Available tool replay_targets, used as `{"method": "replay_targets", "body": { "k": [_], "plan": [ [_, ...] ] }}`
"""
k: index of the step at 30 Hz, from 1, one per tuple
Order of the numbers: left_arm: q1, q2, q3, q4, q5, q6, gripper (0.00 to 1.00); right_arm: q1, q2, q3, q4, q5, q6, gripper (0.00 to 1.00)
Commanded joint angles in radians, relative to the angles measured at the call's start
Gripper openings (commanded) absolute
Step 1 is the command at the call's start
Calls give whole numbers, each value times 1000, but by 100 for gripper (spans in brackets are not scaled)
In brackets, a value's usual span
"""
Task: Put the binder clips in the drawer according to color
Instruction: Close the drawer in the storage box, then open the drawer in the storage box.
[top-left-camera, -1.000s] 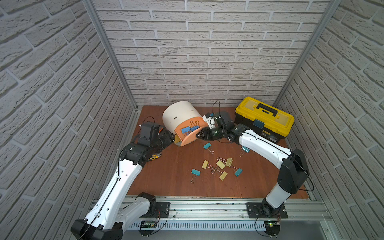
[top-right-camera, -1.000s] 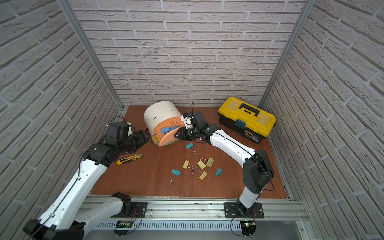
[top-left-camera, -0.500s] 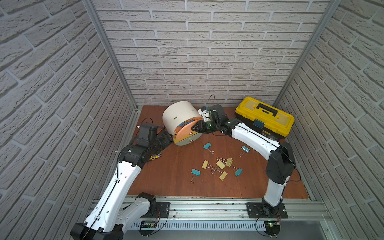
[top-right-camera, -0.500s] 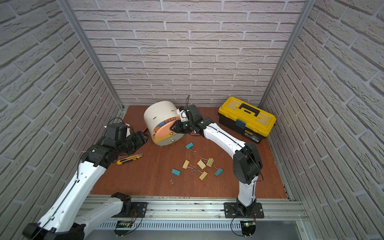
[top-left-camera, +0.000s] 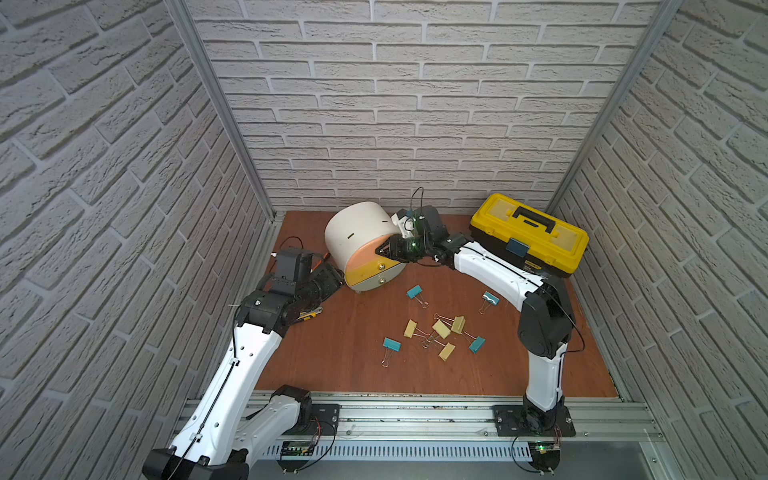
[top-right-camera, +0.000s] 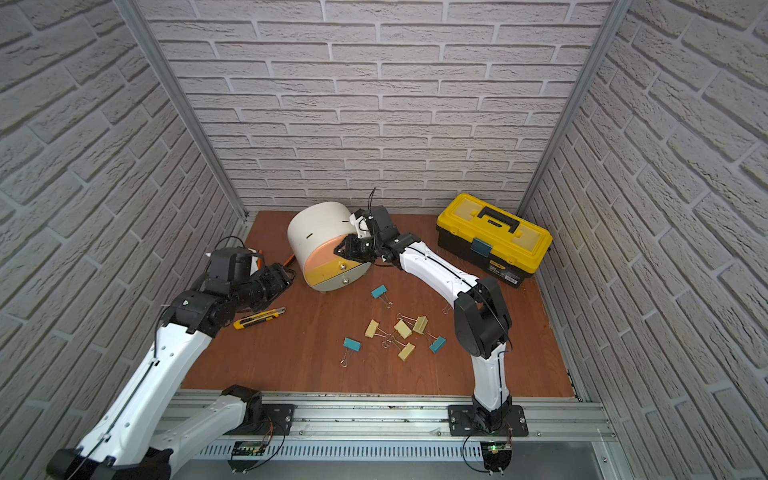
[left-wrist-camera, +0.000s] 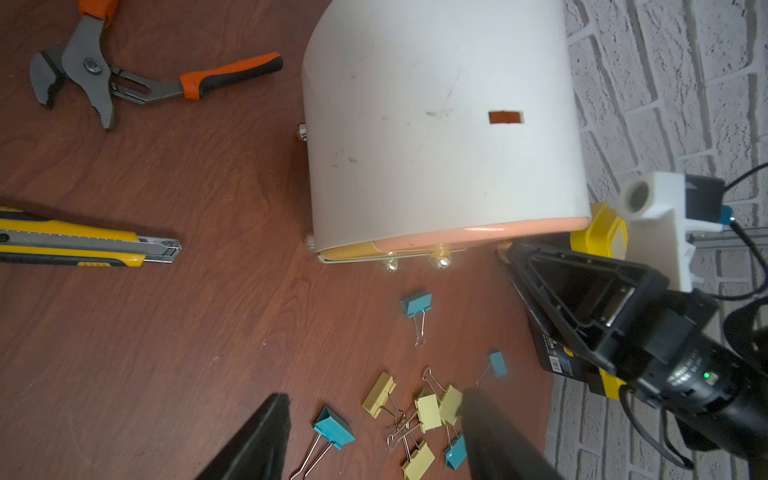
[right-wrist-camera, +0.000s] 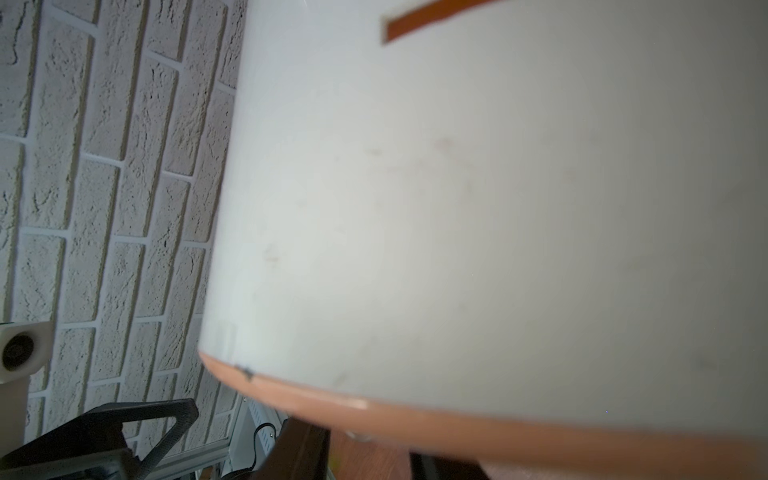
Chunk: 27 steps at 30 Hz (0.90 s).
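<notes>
The drawer cabinet (top-left-camera: 357, 228) is a white drum lying with its fronts toward the table's middle. Its peach (top-left-camera: 365, 258), yellow and grey-green drawers sit flush. My right gripper (top-left-camera: 384, 249) presses against the peach front. In the right wrist view its fingers (right-wrist-camera: 299, 449) stand a little apart on either side of the small knob (right-wrist-camera: 359, 436). Several teal and pale yellow binder clips (top-left-camera: 441, 329) lie loose on the board, one teal clip (top-left-camera: 414, 291) nearest the cabinet. My left gripper (top-left-camera: 332, 280) hovers open and empty beside the cabinet's left.
A yellow-and-black toolbox (top-left-camera: 530, 235) stands closed at the back right. A yellow utility knife (top-right-camera: 259, 318) lies under my left arm, and orange-handled pliers (left-wrist-camera: 124, 79) lie behind it. Brick walls close in three sides.
The peach drawer stood pulled out with blue clips inside; it has slid back flush into the cabinet, with my right gripper following it in. The left arm has barely shifted.
</notes>
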Motion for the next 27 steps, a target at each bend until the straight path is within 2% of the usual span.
{"method": "replay_targets", "body": {
  "k": [1, 9, 17, 27],
  "plan": [
    [11, -11, -13, 12, 10, 16, 70, -6, 20, 16, 76, 17, 22, 30],
    [11, -2, -12, 27, 13, 17, 70, -6, -64, -74, 87, 36, -4, 32],
    [11, 3, -17, 39, 14, 18, 70, -6, -179, -254, 135, 51, 7, 35],
    [11, -31, -42, 23, 12, 0, 70, -7, -196, -436, 338, 38, 139, 39]
  ]
}}
